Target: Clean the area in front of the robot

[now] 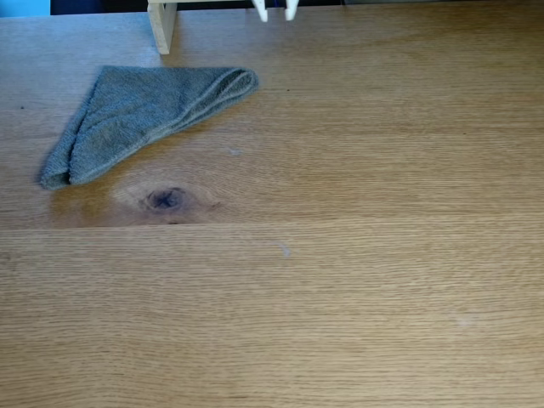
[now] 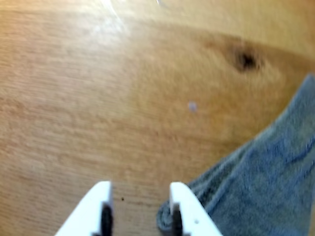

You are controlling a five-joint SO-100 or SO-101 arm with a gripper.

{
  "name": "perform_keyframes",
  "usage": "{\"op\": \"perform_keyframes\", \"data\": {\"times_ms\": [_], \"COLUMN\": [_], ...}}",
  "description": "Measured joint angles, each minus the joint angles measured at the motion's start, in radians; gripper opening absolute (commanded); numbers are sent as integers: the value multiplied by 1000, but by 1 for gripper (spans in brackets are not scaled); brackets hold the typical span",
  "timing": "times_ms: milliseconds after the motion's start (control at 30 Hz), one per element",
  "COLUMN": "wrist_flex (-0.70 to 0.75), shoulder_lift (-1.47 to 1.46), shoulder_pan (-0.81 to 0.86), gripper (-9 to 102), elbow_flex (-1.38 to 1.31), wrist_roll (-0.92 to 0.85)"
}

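the hand (image 2: 140, 209) sits low in the wrist view, its two white fingers (image 2: 93, 209) parted a little with bare wood between them, holding nothing. in the fixed view the tips of the hand (image 1: 275, 12) poke in at the top edge, well above the counter's middle. just beside the right finger in the wrist view lies the rounded corner of the towel (image 2: 261, 182), grey terry, folded; whether finger and cloth touch i cannot tell. in the fixed view the towel (image 1: 144, 115) lies as a folded wedge at upper left, near a pale wooden post (image 1: 161, 25).

as a judgement, the task looks hardly begun: the towel is not gripped, and small pale specks (image 1: 286, 250) sit on the wood, one of them (image 2: 192, 106) ahead of the hand. what is left is to take the towel and wipe the open stretch.

the counter (image 1: 382, 297) is light-brown wide planks with a dark knot (image 1: 166, 199) below the towel. glare brightens the wood at the top of the wrist view. of the room little shows beyond a dark strip and a blue patch at the fixed view's top edge.
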Motion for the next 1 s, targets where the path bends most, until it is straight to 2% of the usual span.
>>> {"op": "perform_keyframes", "data": {"times_ms": [333, 633, 1000], "wrist_flex": [-98, -152, -261], "shoulder_lift": [-310, -692, -916], "shoulder_pan": [-11, 51, 175], "gripper": [28, 36, 42], "elbow_flex": [-172, -411, -641], "wrist_roll": [-21, 5, 43]}}
